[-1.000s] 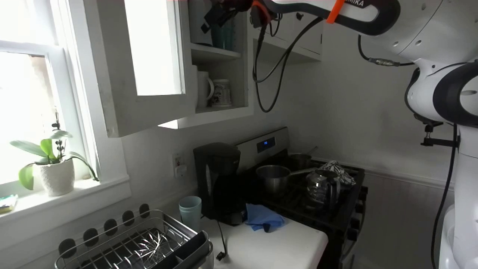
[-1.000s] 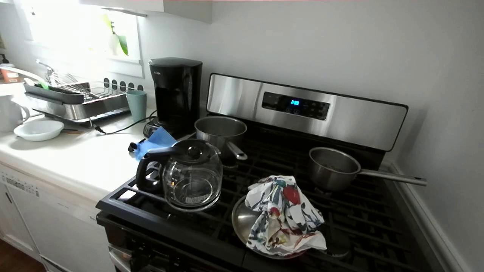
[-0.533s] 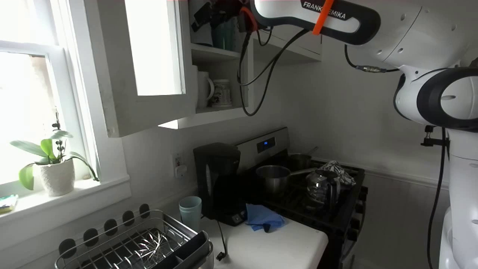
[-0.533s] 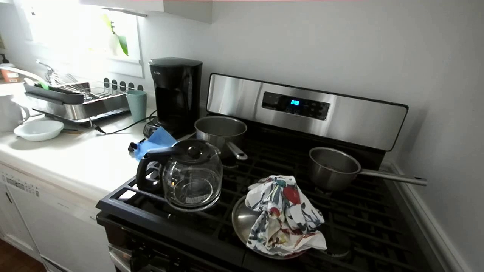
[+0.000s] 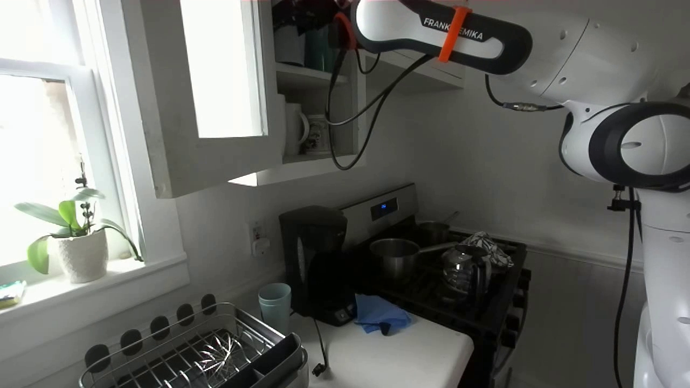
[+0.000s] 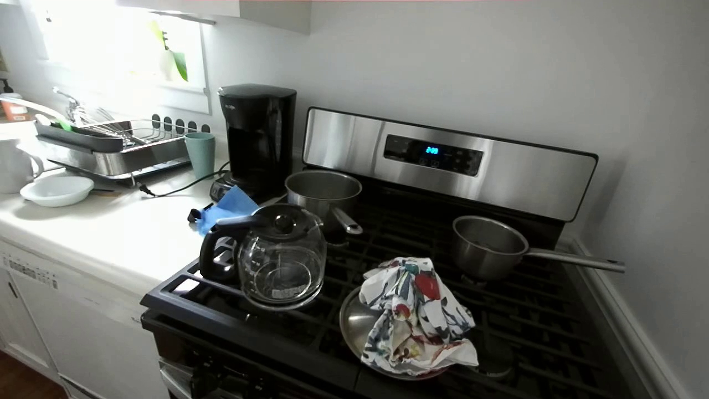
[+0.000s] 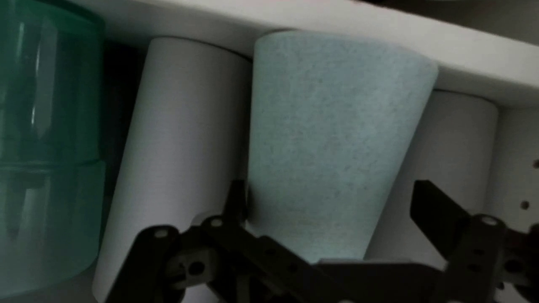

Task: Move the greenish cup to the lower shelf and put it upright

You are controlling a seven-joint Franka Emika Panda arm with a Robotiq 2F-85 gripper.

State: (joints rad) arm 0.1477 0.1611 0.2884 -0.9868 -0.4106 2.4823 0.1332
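The greenish cup (image 7: pixel 332 139), a pale tapered tumbler, fills the middle of the wrist view with its wide end against a white board (image 7: pixel 379 25). My gripper (image 7: pixel 330 187) is open around the cup's narrower part. One finger is close beside the cup's left side; whether it touches cannot be told. The other finger stands apart from its right side. In an exterior view, the dark gripper (image 5: pixel 302 15) is at the upper level of the wall cupboard, partly cut off by the picture's top. The lower shelf (image 5: pixel 303 158) shows below it.
White cups (image 7: pixel 181 139) flank the greenish cup closely. Darker teal cups (image 7: pixel 50 147) stand farther left. The lower shelf holds a white mug (image 5: pixel 294 128) and a patterned stein (image 5: pixel 318 134). The cupboard door (image 5: pixel 215 161) stands open. The arm's cable (image 5: pixel 345 167) hangs before the cupboard.
In an exterior view, the arm has moved left and slightly down. The gripper is now farther into the cupboard's upper level, and the hanging cable has shifted left with it.
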